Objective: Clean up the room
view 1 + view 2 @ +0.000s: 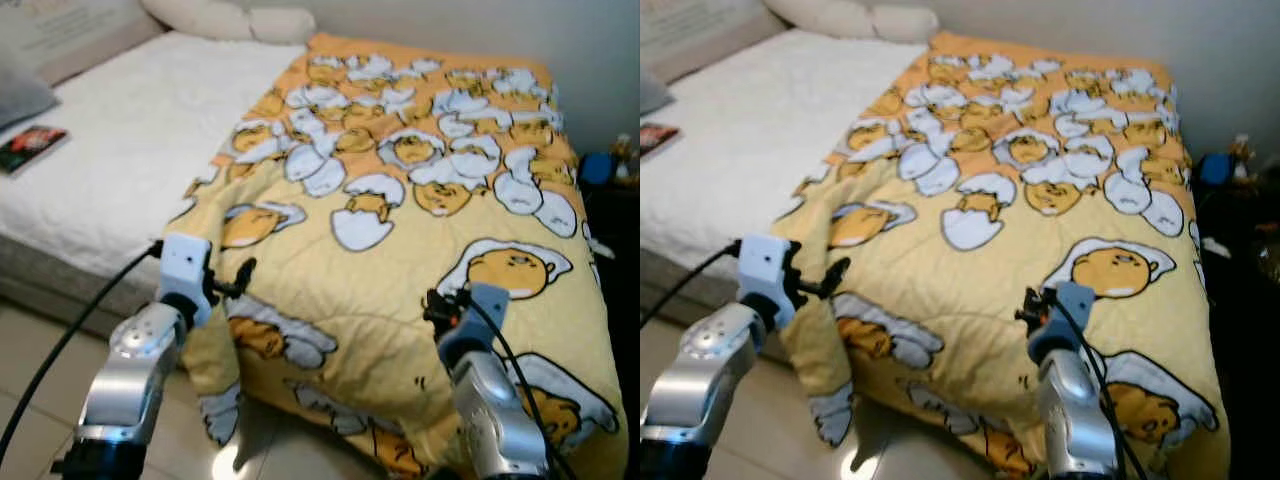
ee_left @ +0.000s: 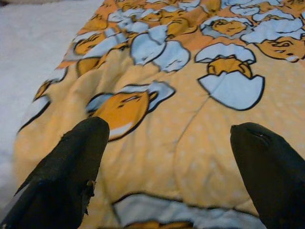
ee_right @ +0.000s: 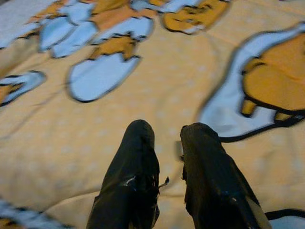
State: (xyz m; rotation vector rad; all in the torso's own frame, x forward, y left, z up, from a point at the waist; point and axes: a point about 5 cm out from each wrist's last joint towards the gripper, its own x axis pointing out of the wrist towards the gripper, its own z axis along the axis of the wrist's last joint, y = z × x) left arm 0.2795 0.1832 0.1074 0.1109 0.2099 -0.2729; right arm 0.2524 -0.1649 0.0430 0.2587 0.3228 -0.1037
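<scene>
A yellow blanket (image 1: 400,200) printed with egg cartoons covers the right half of the bed and hangs over its foot edge. My left gripper (image 1: 235,280) hovers at the blanket's left hanging corner. In the left wrist view it (image 2: 171,129) stands wide open, with the blanket's surface just beyond the fingers (image 2: 81,157). My right gripper (image 1: 435,300) is low over the blanket near the foot edge. Seen from the right wrist, its fingers (image 3: 138,157) are close together and hold nothing.
The white mattress cover (image 1: 130,130) is bare on the bed's left half, with a book (image 1: 30,148) lying near its left edge. Pillows (image 1: 230,18) rest at the head. A blue object (image 1: 597,167) sits in the dark gap right of the bed. Tiled floor (image 1: 30,350) lies below.
</scene>
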